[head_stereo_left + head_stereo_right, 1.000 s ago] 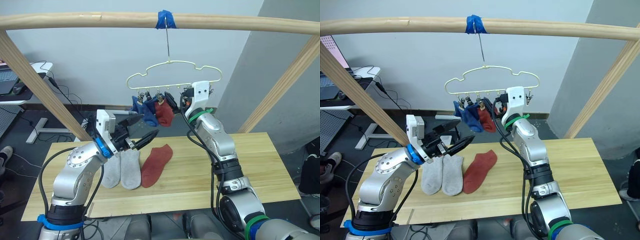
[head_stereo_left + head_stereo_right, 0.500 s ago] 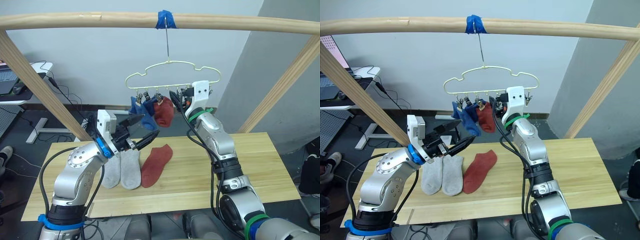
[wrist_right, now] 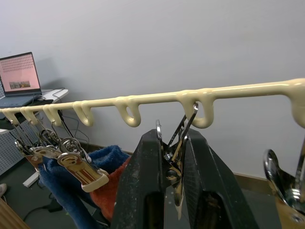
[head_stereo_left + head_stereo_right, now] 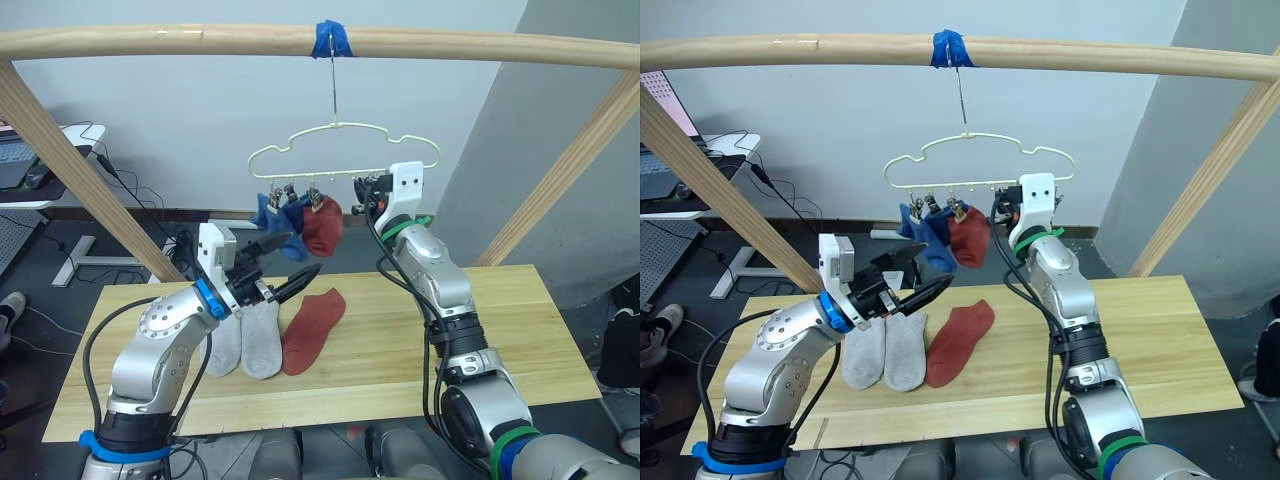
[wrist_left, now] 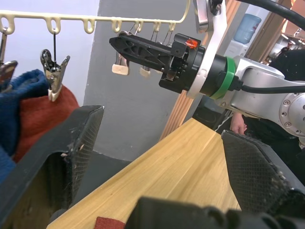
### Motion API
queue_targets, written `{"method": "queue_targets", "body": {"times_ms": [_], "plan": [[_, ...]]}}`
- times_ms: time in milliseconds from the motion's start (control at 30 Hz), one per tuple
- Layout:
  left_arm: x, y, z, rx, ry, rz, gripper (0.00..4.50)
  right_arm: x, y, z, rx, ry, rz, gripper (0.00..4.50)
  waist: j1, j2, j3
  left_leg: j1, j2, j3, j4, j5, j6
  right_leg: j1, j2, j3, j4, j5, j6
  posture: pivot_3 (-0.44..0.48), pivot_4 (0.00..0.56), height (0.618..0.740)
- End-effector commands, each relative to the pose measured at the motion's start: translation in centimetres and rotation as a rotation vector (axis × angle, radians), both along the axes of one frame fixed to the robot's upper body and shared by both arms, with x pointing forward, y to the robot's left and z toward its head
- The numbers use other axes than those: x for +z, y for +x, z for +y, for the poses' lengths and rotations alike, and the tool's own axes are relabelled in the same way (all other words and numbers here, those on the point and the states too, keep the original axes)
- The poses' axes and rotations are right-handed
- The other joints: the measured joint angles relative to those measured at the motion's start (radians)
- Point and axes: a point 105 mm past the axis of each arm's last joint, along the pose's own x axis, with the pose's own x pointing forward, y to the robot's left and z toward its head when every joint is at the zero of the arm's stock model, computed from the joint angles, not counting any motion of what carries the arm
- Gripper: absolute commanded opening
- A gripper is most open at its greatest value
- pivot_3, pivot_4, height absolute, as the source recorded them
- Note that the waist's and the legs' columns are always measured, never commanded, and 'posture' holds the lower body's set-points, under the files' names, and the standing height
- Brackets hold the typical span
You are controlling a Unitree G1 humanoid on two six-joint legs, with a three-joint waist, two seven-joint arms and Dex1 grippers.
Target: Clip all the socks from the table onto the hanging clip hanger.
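My right jaws (image 3: 174, 183) pinch a metal clip (image 3: 177, 143) on the clip hanger (image 4: 345, 150). My left jaws (image 4: 285, 268) gape empty — nearer, directly above the remaining socks: rust sock (image 4: 312, 328), long axis running away from me, and grey pair (image 4: 245, 338), flat on tabletop (image 4: 500, 330). My right wrist view best shows the pinch.

The worktop (image 4: 520, 330) is pale planked wood with visible grain and a matt finish. The socks (image 4: 262, 335) look like soft, fuzzy knit cloth. The clip hanger (image 3: 157, 98) has a smooth, slightly glossy cream coating, and its clips (image 3: 177, 143) are shiny bare metal. The left gripper (image 5: 162, 157) has matt black, finely textured fingers (image 5: 252, 164). The pole frame (image 4: 450, 45) is smooth pale wood.
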Motion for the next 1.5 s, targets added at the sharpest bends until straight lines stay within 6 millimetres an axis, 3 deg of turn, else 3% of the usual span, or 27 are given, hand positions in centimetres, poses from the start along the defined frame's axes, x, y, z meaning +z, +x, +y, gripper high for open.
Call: {"method": "queue_targets", "body": {"times_ms": [33, 233, 267, 400, 1467, 1500], "plan": [[1.04, -0.38, -0.38, -0.016, 0.006, -0.057, 4.5, 1.51, -0.33, 0.1, 0.008, 0.004, -0.057, 0.2, 0.0, 0.0, 0.0, 0.0, 0.0, 0.0, 0.0, 0.0, 0.0, 0.0, 0.0, 0.0, 0.0, 0.0, 0.0, 0.033, 0.14, 0.74], [1.09, -0.25, -0.41, -0.015, 0.011, -0.064, 4.5, 1.68, -0.39, 0.13, 0.011, 0.011, -0.066, 0.2, 0.0, 0.0, 0.0, 0.0, 0.0, 0.0, 0.0, 0.0, 0.0, 0.0, 0.0, 0.0, 0.0, 0.0, 0.0, 0.027, 0.139, 0.74], [1.09, -0.26, -0.42, -0.016, 0.012, -0.064, 4.5, 1.68, -0.38, 0.13, 0.01, 0.008, -0.067, 0.92, 0.0, 0.0, 0.0, 0.0, 0.0, 0.0, 0.0, 0.0, 0.0, 0.0, 0.0, 0.0, 0.0, 0.0, 0.0, 0.027, 0.14, 0.74], [1.07, -0.24, -0.44, -0.015, 0.015, -0.067, 4.5, 1.63, -0.4, 0.18, 0.009, 0.004, -0.065, 2.19, 0.0, 0.0, 0.0, 0.0, 0.0, 0.0, 0.0, 0.0, 0.0, 0.0, 0.0, 0.0, 0.0, 0.0, 0.0, 0.027, 0.141, 0.74], [0.6, -0.16, -0.17, -0.017, 0.021, -0.063, 4.5, 2.01, -0.31, 0.33, 0.011, 0.017, -0.074, 2.19, 0.0, 0.0, 0.0, 0.0, 0.0, 0.0, 0.0, 0.0, 0.0, 0.0, 0.0, 0.0, 0.0, 0.0, 0.0, 0.03, 0.141, 0.74], [0.59, -0.15, -0.17, -0.017, 0.021, -0.063, 4.5, 1.97, -0.32, 0.37, 0.013, 0.018, -0.073, 2.03, 0.0, 0.0, 0.0, 0.0, 0.0, 0.0, 0.0, 0.0, 0.0, 0.0, 0.0, 0.0, 0.0, 0.0, 0.0, 0.03, 0.141, 0.74]]}}
